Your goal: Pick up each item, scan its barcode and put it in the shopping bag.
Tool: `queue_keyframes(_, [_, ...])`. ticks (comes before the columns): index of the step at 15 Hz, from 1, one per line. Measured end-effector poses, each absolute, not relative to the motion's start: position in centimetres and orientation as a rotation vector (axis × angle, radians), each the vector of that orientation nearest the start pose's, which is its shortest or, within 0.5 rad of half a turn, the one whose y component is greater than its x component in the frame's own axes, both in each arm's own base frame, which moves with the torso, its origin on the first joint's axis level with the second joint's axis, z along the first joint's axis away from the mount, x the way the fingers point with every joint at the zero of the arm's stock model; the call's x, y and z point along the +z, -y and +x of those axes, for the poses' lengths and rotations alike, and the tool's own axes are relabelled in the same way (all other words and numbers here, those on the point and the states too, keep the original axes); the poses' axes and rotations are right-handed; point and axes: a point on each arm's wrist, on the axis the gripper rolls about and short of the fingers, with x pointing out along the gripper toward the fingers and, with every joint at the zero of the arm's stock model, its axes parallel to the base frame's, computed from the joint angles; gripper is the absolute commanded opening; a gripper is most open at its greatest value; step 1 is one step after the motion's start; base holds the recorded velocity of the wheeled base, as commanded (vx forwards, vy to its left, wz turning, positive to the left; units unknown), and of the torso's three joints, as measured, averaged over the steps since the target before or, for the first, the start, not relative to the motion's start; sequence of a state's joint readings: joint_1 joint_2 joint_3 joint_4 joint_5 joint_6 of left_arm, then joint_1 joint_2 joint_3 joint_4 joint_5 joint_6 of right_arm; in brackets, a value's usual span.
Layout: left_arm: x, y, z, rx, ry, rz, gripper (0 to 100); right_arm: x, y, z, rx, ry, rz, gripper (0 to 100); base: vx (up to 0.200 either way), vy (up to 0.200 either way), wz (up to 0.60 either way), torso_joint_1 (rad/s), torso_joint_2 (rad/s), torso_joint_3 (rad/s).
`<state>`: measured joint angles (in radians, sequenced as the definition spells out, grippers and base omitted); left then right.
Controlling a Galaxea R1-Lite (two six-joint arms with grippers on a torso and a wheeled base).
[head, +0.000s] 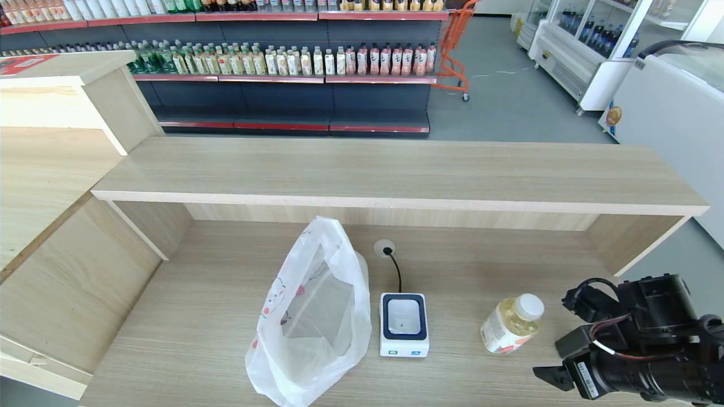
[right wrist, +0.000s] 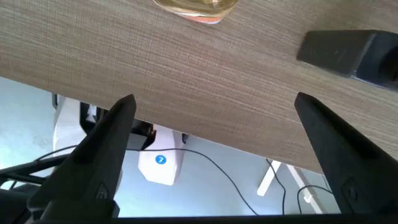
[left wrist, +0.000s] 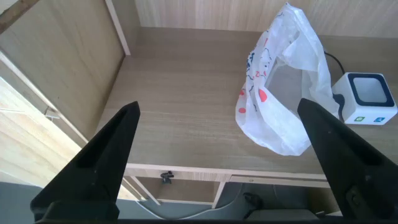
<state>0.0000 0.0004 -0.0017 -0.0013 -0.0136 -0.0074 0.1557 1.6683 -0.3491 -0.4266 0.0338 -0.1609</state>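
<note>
Bottle (head: 512, 325) label (head: 499, 334), print unreadable

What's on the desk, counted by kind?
bag: 1
scanner: 1
bottle: 1
black block: 1
Total: 4

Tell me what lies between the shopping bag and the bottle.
The barcode scanner stands there, close beside the shopping bag, with bare counter toward the bottle; the head view shows it.
</note>
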Motion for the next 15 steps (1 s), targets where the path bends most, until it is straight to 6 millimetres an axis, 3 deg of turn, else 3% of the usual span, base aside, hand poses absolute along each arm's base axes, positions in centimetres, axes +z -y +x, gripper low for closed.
queue_keyframes(8, [7.6, 0.0, -2.3, -0.014, 0.003, -0.007, 100, 3.1, -6.4, 25.0, 0.3, -0.666, -0.223, 100, 0.0, 0.0, 0.0, 0.0, 0.0, 0.0])
queue_keyframes(15, [7.6, 0.0, -2.3, -0.014, 0.003, -0.007, 100, 0.3, -8.6, 26.5, 0.268, -0.564, -0.243, 100, 0.0, 0.0, 0.0, 0.0, 0.0, 0.0])
